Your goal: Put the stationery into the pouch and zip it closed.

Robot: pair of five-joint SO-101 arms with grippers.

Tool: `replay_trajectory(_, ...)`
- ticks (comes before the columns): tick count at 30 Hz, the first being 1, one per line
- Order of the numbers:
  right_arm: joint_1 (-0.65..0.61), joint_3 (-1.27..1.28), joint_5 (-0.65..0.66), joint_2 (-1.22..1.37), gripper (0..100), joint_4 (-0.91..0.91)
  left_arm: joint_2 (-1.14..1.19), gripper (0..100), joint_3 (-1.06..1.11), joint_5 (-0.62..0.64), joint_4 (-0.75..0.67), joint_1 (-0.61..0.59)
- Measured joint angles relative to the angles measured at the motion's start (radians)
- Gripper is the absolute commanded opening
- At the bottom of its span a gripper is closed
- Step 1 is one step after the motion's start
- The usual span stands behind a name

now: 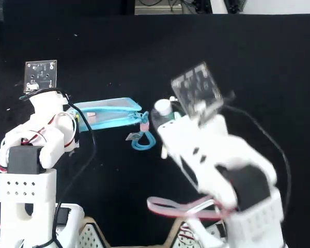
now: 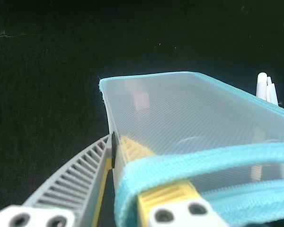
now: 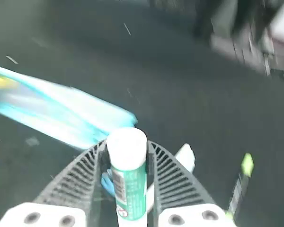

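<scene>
We find the pouch (image 1: 111,111) held up above the black table (image 1: 237,62) between the two arms. It is a translucent case with a teal zip band. A teal cord loop (image 1: 143,140) trails from its zip end, on the side nearer the right arm.

Left pincer (image 2: 111,156): clamped on the pouch at the end farthest from the loop. In the left wrist view the yellow-faced finger (image 2: 135,149) shows through the mesh wall. The grey ribbed finger (image 2: 80,175) sits outside it, so the wall is caught between them. A pale pink item (image 2: 141,100) shows dimly inside the pouch; we cannot identify it.

Right pincer (image 3: 127,144): closed on a glue stick (image 3: 128,184) with a green body and a white cap, held upright between the ribbed fingers. In the high view its cap (image 1: 163,107) stands just beside the pouch's zip end, apart from it.

A dark stick with a green tip (image 3: 246,165) lies on the table beyond the right pincer, well apart from the pouch.
</scene>
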Motion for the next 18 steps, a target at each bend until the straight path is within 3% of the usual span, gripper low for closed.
replay_trajectory(10, -0.281, 0.345, -0.009, -0.172, 1.1, -0.511, 0.0, 3, 0.0, 0.0, 0.0, 0.0)
replay_trajectory(18, -0.327, 0.496, -0.009, -0.235, 1.1, -0.847, 0.0, 3, 0.002, 0.0, 0.0, 0.0)
